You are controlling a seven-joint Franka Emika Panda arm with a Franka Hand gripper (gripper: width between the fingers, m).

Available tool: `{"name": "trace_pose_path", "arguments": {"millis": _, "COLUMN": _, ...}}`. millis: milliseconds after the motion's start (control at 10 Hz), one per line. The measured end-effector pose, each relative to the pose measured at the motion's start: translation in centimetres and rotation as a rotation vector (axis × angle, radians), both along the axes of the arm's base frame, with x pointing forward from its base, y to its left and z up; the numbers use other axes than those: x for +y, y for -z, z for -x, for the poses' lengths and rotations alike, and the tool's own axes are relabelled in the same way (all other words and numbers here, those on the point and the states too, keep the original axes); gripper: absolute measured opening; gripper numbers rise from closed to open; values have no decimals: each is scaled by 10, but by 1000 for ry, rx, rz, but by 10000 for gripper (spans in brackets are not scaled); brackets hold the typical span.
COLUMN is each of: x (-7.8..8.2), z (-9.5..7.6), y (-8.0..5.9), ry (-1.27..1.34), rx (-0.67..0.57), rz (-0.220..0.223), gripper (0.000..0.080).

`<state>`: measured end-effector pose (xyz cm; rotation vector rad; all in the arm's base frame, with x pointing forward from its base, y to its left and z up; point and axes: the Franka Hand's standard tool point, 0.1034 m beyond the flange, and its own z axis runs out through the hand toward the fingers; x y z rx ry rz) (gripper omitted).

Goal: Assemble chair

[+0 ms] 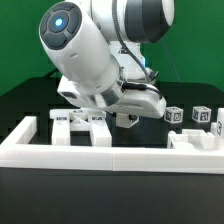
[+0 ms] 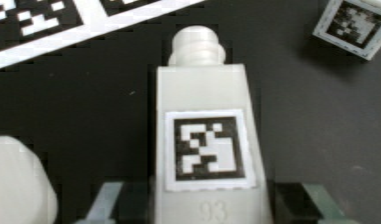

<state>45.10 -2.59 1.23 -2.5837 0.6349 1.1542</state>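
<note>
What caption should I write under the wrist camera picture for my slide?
Wrist view: a white chair piece with a square tag sits between the gripper's fingers.

Long white chair bar (image 2: 208, 100) lies flat on the black table, its square tag (image 2: 208, 150) facing up and a ribbed peg (image 2: 201, 45) jutting from one end. A small tagged block (image 2: 352, 25) sits apart from it. Toward the exterior view's right stand two tagged cubes, first cube (image 1: 175, 115) and second cube (image 1: 203, 116), well clear of the blocky white pieces (image 1: 85, 125)
</note>
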Motion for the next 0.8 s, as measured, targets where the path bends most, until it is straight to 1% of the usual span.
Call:
{"name": "trace_pose_path", "arguments": {"millis": 200, "x": 0, "z": -5, "y": -3, "ry": -1, "rx": -9, "rz": 0, "gripper": 289}}
{"name": "trace_pose_path", "arguments": {"millis": 300, "x": 0, "z": -11, "y": -8, "ry": 1, "rx": -13, "rz": 1, "gripper": 289}}
{"name": "trace_pose_path", "arguments": {"millis": 400, "x": 2, "z": -19, "y": -19, "ry": 9, "rx": -12, "rz": 5, "gripper": 289}}
{"name": "trace_pose_path", "arguments": {"millis": 600, "x": 10, "z": -43, "y": -51, "ry": 34, "rx": 12, "rz": 19, "gripper": 290}}
{"name": "trace_pose_path", "arguments": {"millis": 700, "x": 12, "z": -55, "y": -61, "ry": 40, "rx": 0, "rz": 29, "gripper": 290}}
{"name": "trace_pose_path", "arguments": {"millis": 800, "x": 13, "z": -59, "y": -64, "ry": 53, "rx": -1, "rz": 43, "gripper": 290}}
